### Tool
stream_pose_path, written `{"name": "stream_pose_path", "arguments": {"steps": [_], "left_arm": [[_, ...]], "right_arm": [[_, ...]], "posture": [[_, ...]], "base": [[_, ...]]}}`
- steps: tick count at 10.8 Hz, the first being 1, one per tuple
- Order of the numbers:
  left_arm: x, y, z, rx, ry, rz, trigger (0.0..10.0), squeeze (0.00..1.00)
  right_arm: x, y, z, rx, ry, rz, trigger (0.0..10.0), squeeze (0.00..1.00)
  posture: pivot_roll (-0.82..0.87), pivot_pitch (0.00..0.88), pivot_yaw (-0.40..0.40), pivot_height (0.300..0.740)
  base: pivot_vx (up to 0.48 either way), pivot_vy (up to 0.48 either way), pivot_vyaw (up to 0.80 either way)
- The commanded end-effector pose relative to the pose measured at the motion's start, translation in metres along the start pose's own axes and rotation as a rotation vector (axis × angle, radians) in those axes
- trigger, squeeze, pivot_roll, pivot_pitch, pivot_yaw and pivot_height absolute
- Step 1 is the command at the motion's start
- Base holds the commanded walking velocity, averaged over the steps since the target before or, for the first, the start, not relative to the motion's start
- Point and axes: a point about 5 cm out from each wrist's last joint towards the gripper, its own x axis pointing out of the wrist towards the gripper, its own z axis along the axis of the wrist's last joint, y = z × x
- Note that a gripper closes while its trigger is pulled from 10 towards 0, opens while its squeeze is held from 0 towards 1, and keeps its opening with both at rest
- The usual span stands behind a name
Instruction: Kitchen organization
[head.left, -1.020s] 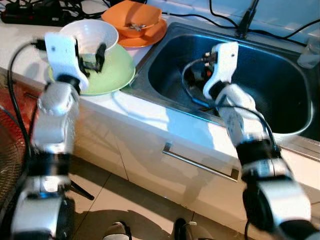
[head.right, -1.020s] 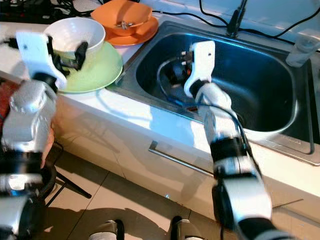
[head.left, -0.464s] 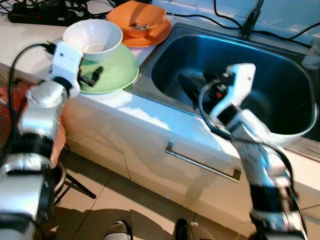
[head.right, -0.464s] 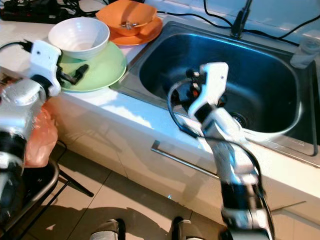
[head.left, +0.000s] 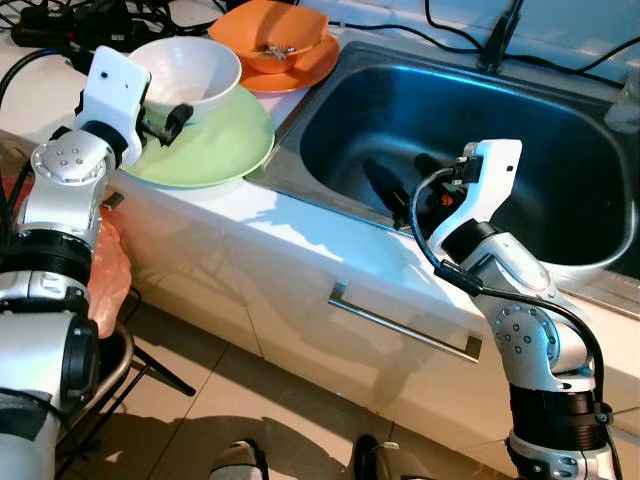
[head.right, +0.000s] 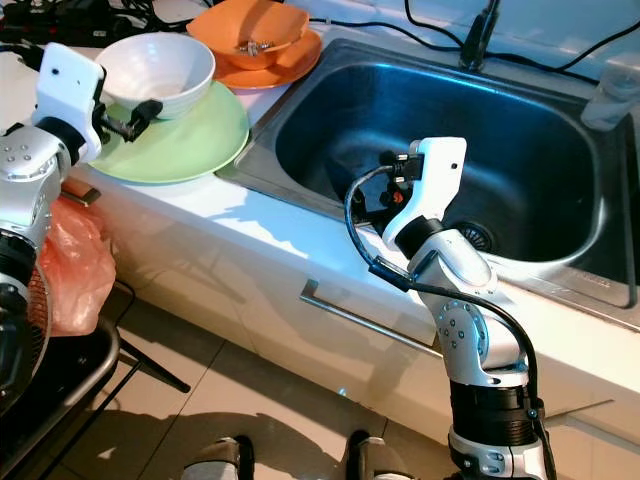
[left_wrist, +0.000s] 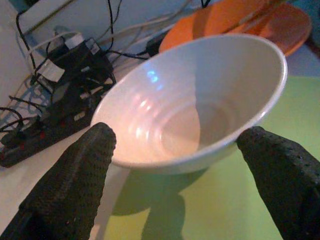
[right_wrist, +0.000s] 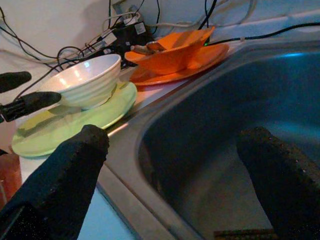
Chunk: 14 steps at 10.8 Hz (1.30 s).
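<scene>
Nearest to us, our right gripper hangs over the sink by its near wall, fingers spread wide and holding nothing; from there the dishes lie well off to the left, past the sink rim.

Farther left on the counter, our left gripper is the closer one to the work. Its two fingers are parted and empty, set just short of the white bowl, one to each side of the bowl's width. The bowl sits upright on the green plate, straight ahead of the fingers and slightly beyond them, its rim not yet between the pads. We judge a short push forward would bring the rim into the gap.

Beyond the bowl, far and to the right, the orange bowl rests on the orange plate beside the sink's far left corner.
</scene>
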Motion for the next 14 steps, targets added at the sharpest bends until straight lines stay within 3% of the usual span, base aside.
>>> {"name": "stream_pose_path", "arguments": {"steps": [1,4,7,9,14], "left_arm": [[0.000,0.003,0.002,0.022,0.004,-0.017,10.0,0.00],[0.002,-0.008,-0.005,0.041,0.021,-0.096,10.0,0.00],[0.008,-0.011,0.008,0.124,0.003,-0.139,10.0,0.00],[0.010,-0.011,0.013,0.126,-0.005,-0.142,10.0,0.00],[0.011,-0.018,0.004,0.155,0.083,-0.254,10.0,0.00]], "right_arm": [[-0.004,0.001,0.004,0.004,-0.014,-0.003,10.0,0.51],[-0.013,0.007,-0.003,0.040,0.001,-0.011,10.0,0.51],[-0.017,0.009,-0.006,0.062,0.008,-0.030,10.0,0.51],[-0.018,0.010,-0.008,0.072,0.013,-0.038,10.0,0.51],[-0.024,0.012,-0.010,0.089,0.019,-0.058,10.0,0.51]], "posture": [[-0.07,0.171,0.043,0.740],[-0.07,0.204,0.059,0.740],[-0.07,0.223,0.078,0.740],[-0.07,0.226,0.080,0.740],[-0.08,0.252,0.091,0.740]], "base": [[0.000,0.000,0.00],[0.000,0.000,0.00],[0.000,0.000,0.00],[0.000,0.000,0.00],[0.000,0.000,0.00]]}}
